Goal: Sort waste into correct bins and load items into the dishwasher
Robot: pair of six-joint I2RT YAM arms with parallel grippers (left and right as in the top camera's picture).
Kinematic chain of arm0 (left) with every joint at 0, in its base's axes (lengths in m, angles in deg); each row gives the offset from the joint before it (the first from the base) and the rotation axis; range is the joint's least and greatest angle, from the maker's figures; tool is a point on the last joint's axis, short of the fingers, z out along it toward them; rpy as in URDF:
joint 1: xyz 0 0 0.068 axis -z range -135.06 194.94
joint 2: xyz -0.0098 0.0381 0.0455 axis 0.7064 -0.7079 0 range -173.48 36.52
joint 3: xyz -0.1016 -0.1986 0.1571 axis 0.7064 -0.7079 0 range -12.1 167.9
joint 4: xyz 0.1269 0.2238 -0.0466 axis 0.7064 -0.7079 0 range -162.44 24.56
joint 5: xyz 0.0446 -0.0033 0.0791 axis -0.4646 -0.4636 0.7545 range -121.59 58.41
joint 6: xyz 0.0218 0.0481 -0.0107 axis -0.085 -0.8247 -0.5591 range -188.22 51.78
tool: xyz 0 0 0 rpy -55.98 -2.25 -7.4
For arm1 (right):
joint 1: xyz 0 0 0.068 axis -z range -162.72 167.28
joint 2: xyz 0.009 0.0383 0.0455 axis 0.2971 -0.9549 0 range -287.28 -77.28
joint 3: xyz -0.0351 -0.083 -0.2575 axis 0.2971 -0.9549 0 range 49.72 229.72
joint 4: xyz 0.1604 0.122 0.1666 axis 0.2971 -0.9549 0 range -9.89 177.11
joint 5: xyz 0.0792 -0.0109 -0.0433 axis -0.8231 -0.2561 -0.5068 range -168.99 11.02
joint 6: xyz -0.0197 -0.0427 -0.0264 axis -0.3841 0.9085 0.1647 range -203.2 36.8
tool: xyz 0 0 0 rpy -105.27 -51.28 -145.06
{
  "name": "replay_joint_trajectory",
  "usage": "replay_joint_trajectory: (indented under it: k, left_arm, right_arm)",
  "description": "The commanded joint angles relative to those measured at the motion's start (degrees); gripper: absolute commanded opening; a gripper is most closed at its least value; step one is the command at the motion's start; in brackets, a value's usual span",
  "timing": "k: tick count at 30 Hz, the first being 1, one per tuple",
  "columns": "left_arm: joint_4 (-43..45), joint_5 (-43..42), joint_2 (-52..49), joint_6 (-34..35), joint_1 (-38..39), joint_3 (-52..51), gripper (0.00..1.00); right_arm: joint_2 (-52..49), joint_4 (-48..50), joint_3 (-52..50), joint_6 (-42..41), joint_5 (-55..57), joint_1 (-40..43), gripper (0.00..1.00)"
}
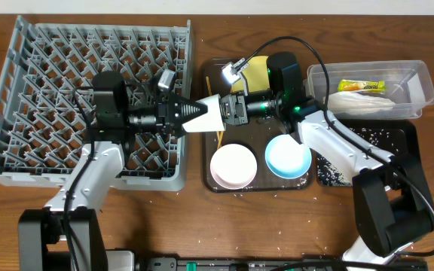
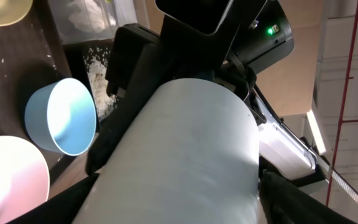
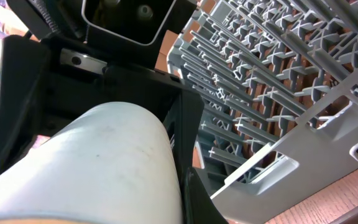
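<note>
Up over wooden table (image 1: 315,226), left jaws closing and right jaws clamped on white cup (image 1: 209,113)

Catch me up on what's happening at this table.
Both arms are on one small white cup, held in the air between the grey dish rack and the brown tray: the left gripper is closing on it from the rack side, the right gripper grips it from the tray side, which looks like a handover. The white bowl and light blue bowl sit on the tray. The wrapper and napkin lie in the clear tub.
</note>
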Motion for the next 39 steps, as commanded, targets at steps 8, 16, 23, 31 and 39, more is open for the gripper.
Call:
replay_joint_trajectory:
  k: [8,16,23,31,39]
  left_arm:
    - [0.7,-0.15,0.22,-0.37,-0.79,0.15,0.43]
    - [0.7,0.87,0.22,-0.35,-0.81,0.15,0.19]
    - [0.7,6.56,0.22,0.46,-3.82,0.15,0.12]
    - [-1.29,23.21,0.35,2.34,-6.19,3.54,0.13]
    - [-23.02,31.1,1.14,-8.9,-6.01,16.85,0.13]
  right_arm:
    - [-0.52,-0.87,-0.2,0.2,-0.44,1.79,0.01]
    - [-0.5,1.29,-0.2,0.13,-0.72,3.91,0.44]
    - [0.39,5.57,-0.15,-1.95,-4.55,15.26,0.97]
    - [2.91,5.27,-0.15,1.49,-2.4,19.43,0.99]
    - [7.54,-7.3,-0.15,13.4,4.09,18.88,0.99]
